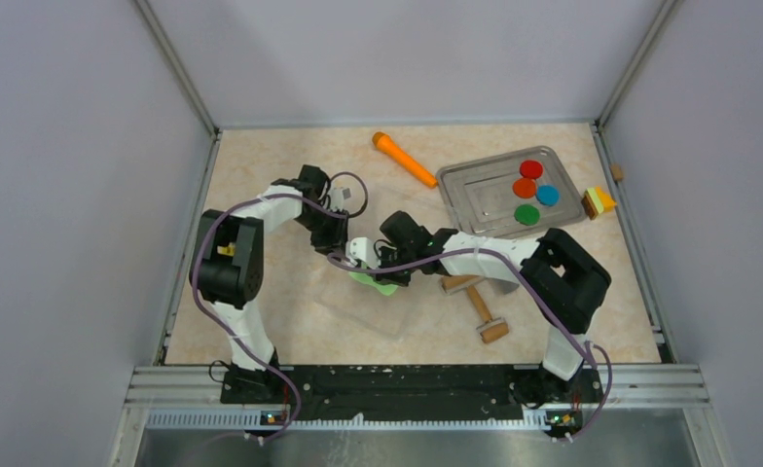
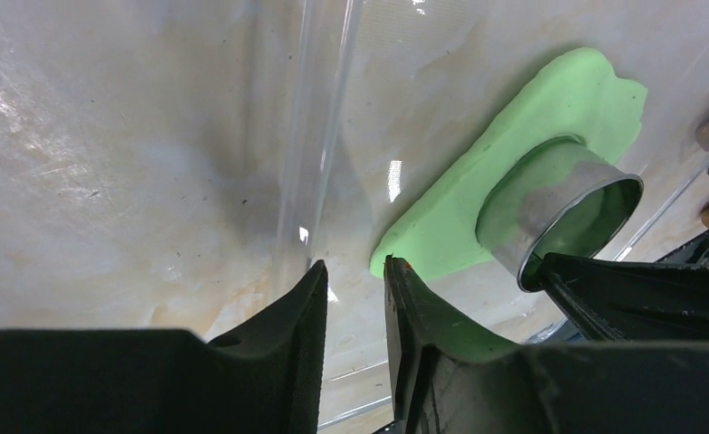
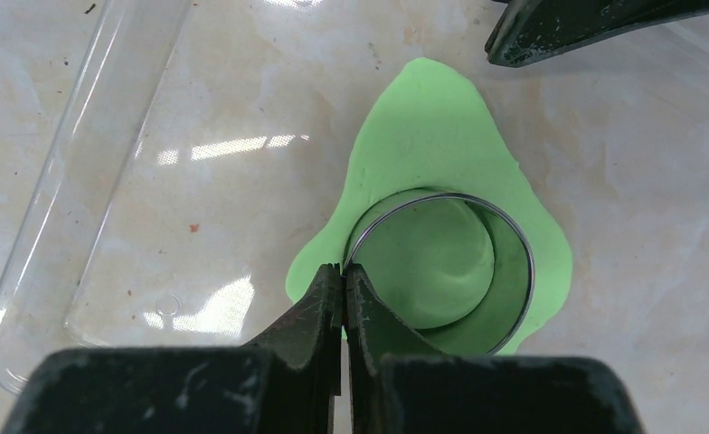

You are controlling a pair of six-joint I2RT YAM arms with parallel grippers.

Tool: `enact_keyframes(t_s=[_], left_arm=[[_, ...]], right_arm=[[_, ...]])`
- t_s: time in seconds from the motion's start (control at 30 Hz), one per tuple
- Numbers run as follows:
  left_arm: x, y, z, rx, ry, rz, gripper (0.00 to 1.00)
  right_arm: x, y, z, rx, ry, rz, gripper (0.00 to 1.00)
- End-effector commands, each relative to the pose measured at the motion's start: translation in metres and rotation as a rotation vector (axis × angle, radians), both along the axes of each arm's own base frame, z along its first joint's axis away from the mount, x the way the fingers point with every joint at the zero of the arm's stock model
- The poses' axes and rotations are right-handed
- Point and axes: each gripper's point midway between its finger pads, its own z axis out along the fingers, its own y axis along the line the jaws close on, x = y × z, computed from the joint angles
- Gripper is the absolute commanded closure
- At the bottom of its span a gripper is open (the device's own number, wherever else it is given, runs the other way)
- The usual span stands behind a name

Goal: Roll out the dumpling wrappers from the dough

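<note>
The dough (image 1: 373,283) is a thin light lime-green sheet lying on a clear mat; it also shows in the left wrist view (image 2: 532,117) and the right wrist view (image 3: 432,117). A round metal cutter (image 3: 514,235) stands on the dough, with a round of dough inside it. My right gripper (image 3: 343,268) is shut on the cutter's near rim. My left gripper (image 2: 355,264) is slightly open and empty, its tips at the mat beside the dough's edge, left of the cutter (image 2: 559,203). No separate lime-green wrapper disc is in view.
A metal tray (image 1: 475,195) at the back right holds red, orange, blue and dark green discs. An orange rolling pin (image 1: 404,159) lies left of it. A wooden roller tool (image 1: 480,306) lies right of the clear mat (image 1: 358,311). A small layered block (image 1: 599,201) sits by the tray.
</note>
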Motion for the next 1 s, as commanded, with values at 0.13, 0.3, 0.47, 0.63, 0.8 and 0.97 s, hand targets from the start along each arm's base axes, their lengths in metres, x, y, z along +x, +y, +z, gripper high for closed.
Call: enact_keyframes(t_s=[0.13, 0.3, 0.47, 0.63, 0.8, 0.97], left_arm=[[0.030, 0.000, 0.054, -0.080, -0.203, 0.036, 0.65], [0.035, 0.022, 0.023, 0.062, -0.141, 0.065, 0.59], [0.019, 0.023, -0.012, 0.078, -0.015, 0.030, 0.56], [0.007, 0.019, -0.023, 0.054, 0.050, 0.015, 0.77], [-0.004, 0.018, -0.024, 0.034, 0.060, 0.017, 1.00], [-0.012, 0.015, -0.019, 0.008, 0.061, 0.015, 1.00]], right_arm=[[-0.020, -0.013, -0.024, -0.096, 0.095, 0.008, 1.00], [-0.020, -0.012, -0.025, -0.096, 0.096, 0.012, 1.00], [-0.019, -0.011, -0.025, -0.097, 0.096, 0.016, 1.00], [-0.020, -0.012, -0.025, -0.096, 0.106, -0.004, 1.00], [-0.016, -0.013, -0.030, -0.076, 0.170, -0.112, 1.00], [-0.005, -0.014, -0.031, -0.047, 0.236, -0.237, 1.00]])
